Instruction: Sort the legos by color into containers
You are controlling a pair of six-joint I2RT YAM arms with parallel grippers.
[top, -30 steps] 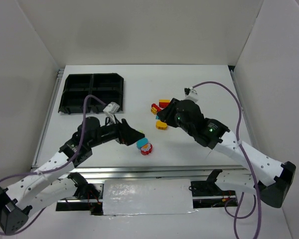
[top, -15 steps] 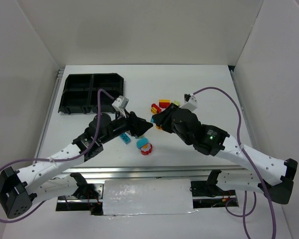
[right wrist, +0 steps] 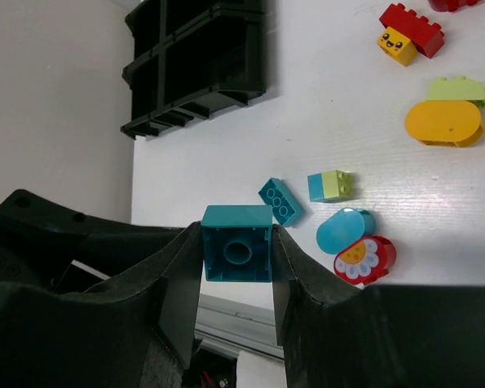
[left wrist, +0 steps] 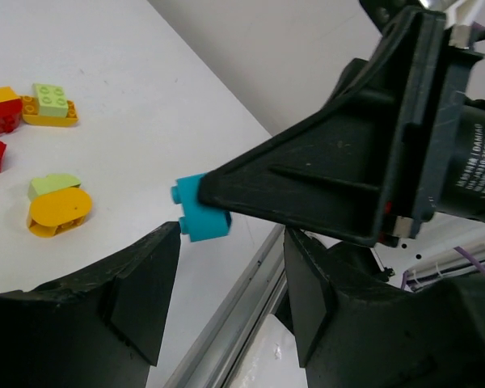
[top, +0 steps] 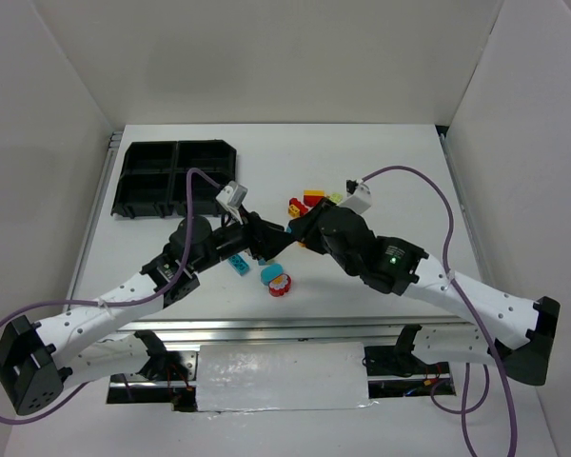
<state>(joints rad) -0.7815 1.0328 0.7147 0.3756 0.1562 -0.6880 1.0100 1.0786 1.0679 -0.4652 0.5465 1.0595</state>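
Now a teal brick is pinched between the right fingers, held above the table, while the left fingers are partly open and empty. Nothing can be seen in the tray yet, and the other bricks lie scattered, so nearly all the sorting is judged undone.

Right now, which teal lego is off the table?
The square teal brick clamped in the right tool; the other teal bricks lie on the table.
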